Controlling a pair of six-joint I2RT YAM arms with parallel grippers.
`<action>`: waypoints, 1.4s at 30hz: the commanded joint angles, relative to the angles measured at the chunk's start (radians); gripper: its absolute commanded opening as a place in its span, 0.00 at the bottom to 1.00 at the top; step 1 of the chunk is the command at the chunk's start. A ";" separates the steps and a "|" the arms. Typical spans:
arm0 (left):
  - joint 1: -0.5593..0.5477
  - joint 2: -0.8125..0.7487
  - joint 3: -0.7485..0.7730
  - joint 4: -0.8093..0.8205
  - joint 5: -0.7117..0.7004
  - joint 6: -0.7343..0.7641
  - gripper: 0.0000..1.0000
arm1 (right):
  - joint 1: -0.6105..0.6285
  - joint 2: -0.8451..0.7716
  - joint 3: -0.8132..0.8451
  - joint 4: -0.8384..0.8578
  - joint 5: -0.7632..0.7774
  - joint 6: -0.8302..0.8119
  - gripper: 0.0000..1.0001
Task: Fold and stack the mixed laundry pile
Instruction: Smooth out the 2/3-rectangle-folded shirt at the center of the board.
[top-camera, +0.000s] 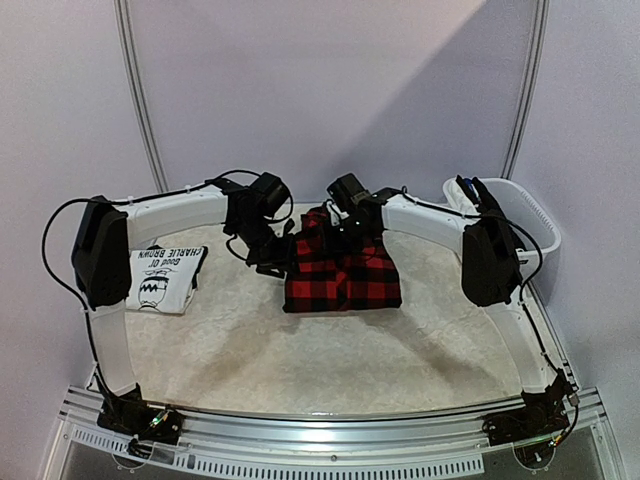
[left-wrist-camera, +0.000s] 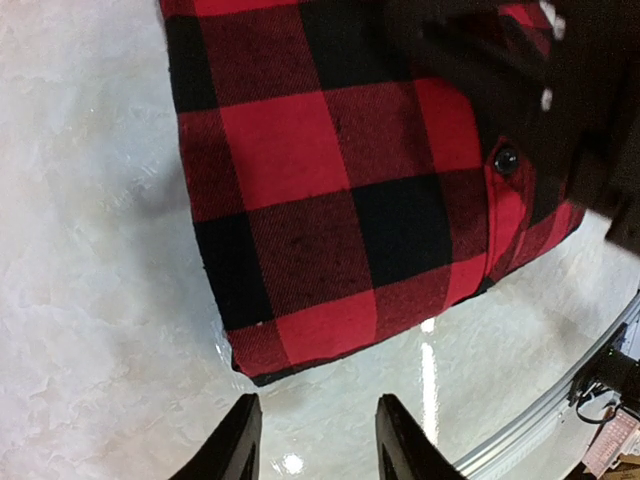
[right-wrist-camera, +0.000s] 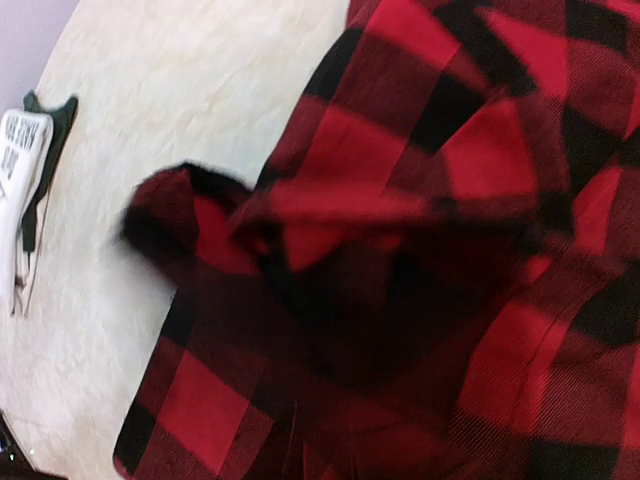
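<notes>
A red-black plaid shirt (top-camera: 340, 268) lies partly folded in the middle of the table. My left gripper (left-wrist-camera: 315, 440) hovers open just off the shirt's corner (left-wrist-camera: 260, 365), with nothing between its fingers; in the top view it sits at the shirt's left edge (top-camera: 272, 258). My right gripper (top-camera: 340, 222) is at the shirt's far edge, where a fold of plaid (right-wrist-camera: 300, 215) is pulled up off the rest. Cloth covers its fingers in the right wrist view. A folded white T-shirt (top-camera: 166, 276) with black print lies at the left, on a dark green piece (right-wrist-camera: 52, 115).
A white plastic tub (top-camera: 520, 212) stands at the back right, behind the right arm. The table's metal rail (left-wrist-camera: 545, 420) runs along the front edge, well away from the left gripper. Cream table surface (top-camera: 320, 350) stretches in front of the shirt.
</notes>
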 joint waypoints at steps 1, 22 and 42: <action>0.001 0.007 0.021 -0.042 0.014 0.039 0.39 | -0.048 0.063 0.089 0.022 0.013 0.020 0.18; -0.046 0.145 0.159 -0.032 0.041 0.033 0.30 | -0.152 -0.453 -0.628 0.365 -0.235 0.087 0.32; -0.079 0.250 0.060 0.054 0.047 -0.001 0.27 | -0.147 -0.314 -0.842 0.398 -0.363 0.103 0.27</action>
